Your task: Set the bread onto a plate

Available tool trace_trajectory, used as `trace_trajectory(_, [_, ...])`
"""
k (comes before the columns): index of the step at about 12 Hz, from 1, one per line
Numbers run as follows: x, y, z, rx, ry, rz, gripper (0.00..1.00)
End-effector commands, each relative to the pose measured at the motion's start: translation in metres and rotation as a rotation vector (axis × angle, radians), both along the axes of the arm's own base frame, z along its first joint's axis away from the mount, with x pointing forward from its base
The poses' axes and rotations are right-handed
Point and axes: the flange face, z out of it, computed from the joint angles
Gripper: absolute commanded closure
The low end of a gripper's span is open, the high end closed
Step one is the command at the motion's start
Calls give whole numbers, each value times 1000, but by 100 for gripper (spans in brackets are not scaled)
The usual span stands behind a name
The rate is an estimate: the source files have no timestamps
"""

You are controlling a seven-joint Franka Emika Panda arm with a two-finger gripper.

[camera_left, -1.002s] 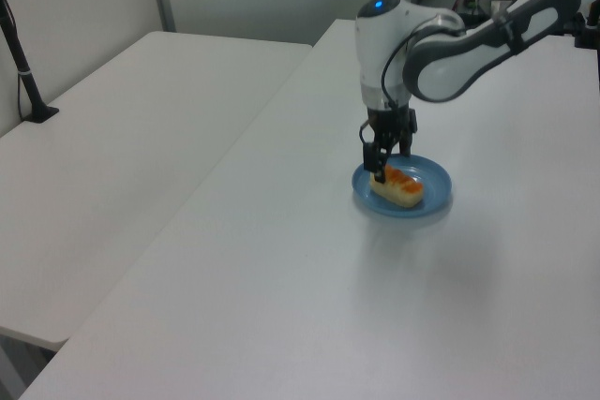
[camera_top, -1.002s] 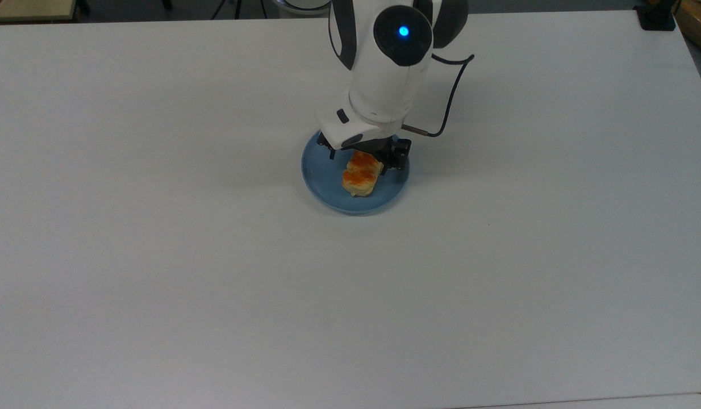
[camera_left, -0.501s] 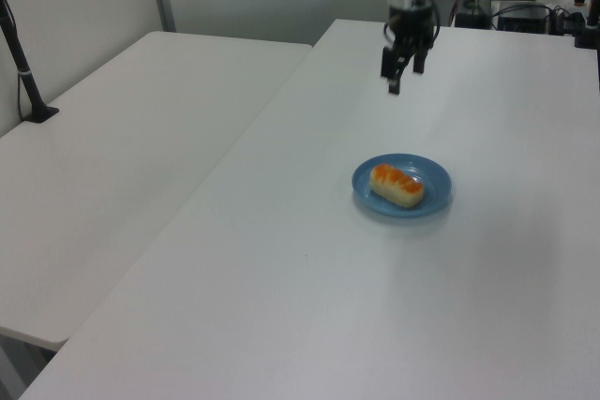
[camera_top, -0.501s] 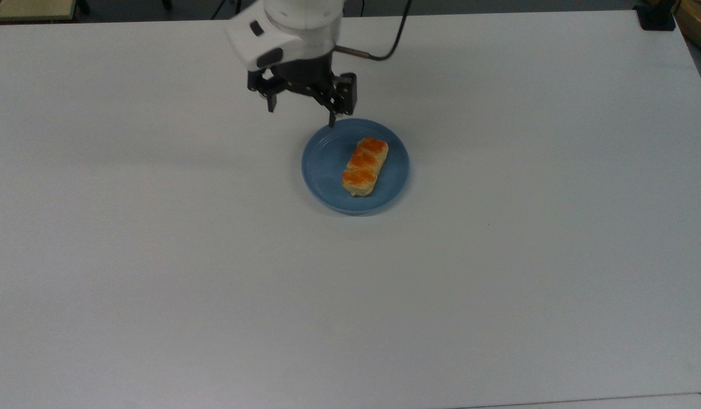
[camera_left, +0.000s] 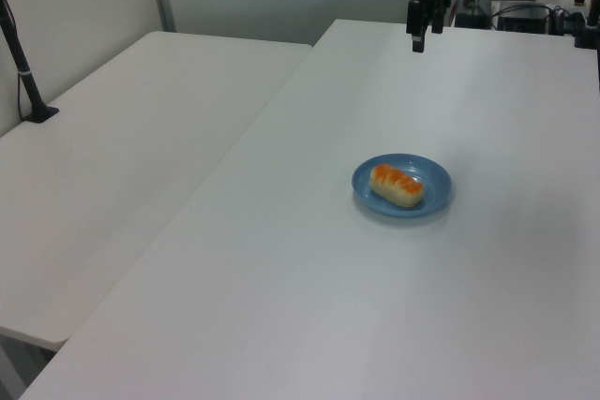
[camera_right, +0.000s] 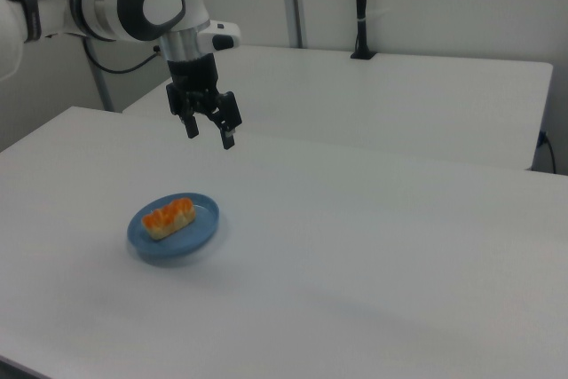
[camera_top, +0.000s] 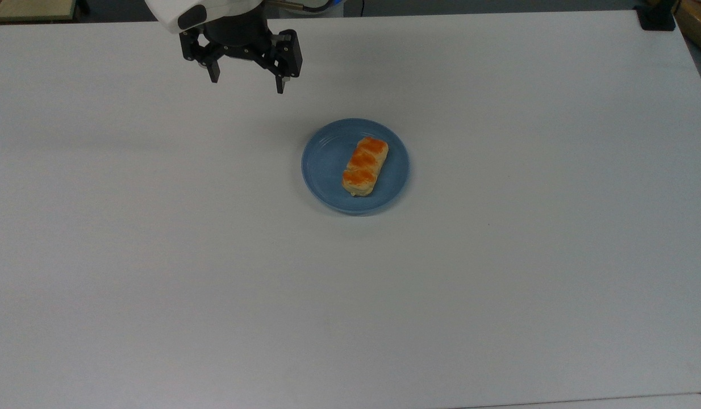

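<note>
Now my fingers (camera_top: 245, 83) (camera_right: 209, 133) hang spread wide and empty above the white surface (camera_top: 498, 255). Well apart from them, the bread (camera_top: 365, 166) (camera_right: 169, 217) lies flat inside the blue plate (camera_top: 322, 170) (camera_right: 201, 230). No writing is readable.

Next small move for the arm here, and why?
Probably none beyond holding or retreating a bit further. The pale-yellow loaf with orange glazed bumps lies wholly inside the round blue plate, touching nothing else. The two-finger gripper is open, empty, raised well clear of the plate toward the top view's upper left, so nothing is left to place.
</note>
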Motion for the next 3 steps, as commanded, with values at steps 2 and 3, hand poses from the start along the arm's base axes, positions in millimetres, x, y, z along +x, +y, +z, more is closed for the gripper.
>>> trace_trajectory(2, [-3,5,1,5,21,26,0])
trace_trajectory(3, [-3,3,-1,6,25,23,0])
